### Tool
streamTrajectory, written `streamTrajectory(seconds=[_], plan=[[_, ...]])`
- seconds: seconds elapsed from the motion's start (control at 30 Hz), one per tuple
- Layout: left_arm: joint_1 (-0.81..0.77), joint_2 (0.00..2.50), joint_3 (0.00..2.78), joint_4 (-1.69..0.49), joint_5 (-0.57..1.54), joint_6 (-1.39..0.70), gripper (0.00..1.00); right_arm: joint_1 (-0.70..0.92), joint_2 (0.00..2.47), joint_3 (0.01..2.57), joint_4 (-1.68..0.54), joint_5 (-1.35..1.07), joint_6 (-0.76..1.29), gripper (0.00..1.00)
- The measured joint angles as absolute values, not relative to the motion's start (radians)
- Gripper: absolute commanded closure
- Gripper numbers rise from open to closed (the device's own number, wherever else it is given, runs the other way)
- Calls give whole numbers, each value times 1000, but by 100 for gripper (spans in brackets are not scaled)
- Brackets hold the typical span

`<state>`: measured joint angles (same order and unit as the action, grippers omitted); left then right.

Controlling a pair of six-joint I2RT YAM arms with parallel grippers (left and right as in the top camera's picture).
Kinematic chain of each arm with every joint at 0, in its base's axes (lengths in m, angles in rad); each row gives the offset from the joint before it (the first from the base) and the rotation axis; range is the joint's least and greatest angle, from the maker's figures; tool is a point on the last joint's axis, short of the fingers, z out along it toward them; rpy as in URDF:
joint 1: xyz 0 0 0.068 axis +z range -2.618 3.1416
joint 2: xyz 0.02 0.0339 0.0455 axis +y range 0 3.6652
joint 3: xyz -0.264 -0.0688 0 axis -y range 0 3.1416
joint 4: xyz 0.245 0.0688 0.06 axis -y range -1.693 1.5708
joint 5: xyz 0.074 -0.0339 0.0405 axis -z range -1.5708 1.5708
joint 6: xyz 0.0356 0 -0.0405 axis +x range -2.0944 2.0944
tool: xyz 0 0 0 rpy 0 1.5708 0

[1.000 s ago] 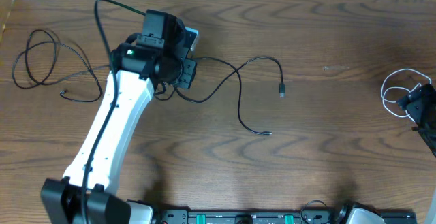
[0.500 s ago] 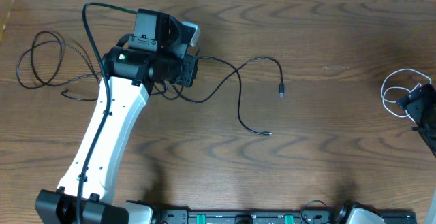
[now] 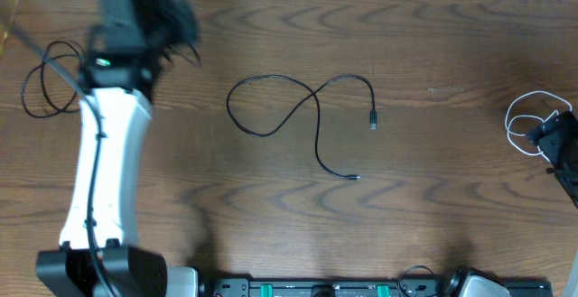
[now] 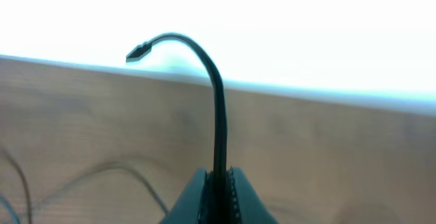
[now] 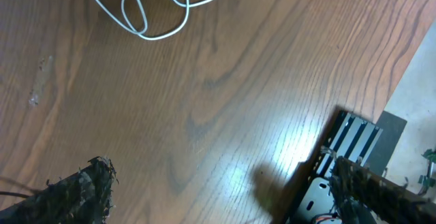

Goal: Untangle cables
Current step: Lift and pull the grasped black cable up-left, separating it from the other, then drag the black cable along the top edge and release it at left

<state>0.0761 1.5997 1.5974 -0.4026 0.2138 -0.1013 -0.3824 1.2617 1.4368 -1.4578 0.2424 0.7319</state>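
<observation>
The left gripper (image 4: 218,181) clamps a thin black cable (image 4: 219,115), plug end arching overhead. The right gripper (image 5: 218,173) stands released near the looped white cable (image 5: 139,33).

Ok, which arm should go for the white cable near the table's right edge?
Right. The right gripper is open and sits beside the white cable; the left gripper is far across the table, shut on a black cable.
</observation>
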Motion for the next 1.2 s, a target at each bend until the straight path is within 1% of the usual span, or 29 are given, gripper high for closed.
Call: streamTrajectory(seconds=[0.1, 0.17, 0.2, 0.23, 0.27, 0.3, 0.37, 0.57, 0.7, 0.9, 1.07, 1.2], plan=[[154, 1684, 1745, -335, 252, -193, 93, -382, 1262, 1436, -1459, 242, 732, 1], [179, 1769, 1897, -364, 283, -242, 91, -382, 1262, 1436, -1458, 242, 732, 1], [186, 1821, 1987, -372, 292, -260, 66, -382, 1262, 1436, -1457, 242, 732, 1], [189, 1871, 2073, -388, 299, -272, 38, -382, 1262, 1436, -1457, 242, 732, 1], [192, 1916, 2148, -413, 306, -281, 4, -382, 1263, 1436, -1457, 241, 732, 1], [193, 1979, 2246, -449, 310, -296, 3, -382, 1263, 1436, -1457, 242, 732, 1], [193, 2027, 2292, -495, 313, -310, 3, -382, 1263, 1436, -1458, 242, 732, 1], [199, 2173, 2308, -741, 305, -286, 2, -382, 1263, 1436, -1458, 242, 732, 1], [203, 2250, 2298, -878, 223, -237, 2, -382, 1263, 1436, -1458, 242, 732, 1], [242, 2251, 2296, -973, 122, -209, 2, -382, 1263, 1436, -1458, 242, 732, 1], [324, 2248, 2297, -1067, 74, -208, 2, -382, 1263, 1436, -1457, 242, 732, 1], [413, 2248, 2297, -1169, 7, -297, 2, -382, 1263, 1436, -1457, 242, 732, 1]])
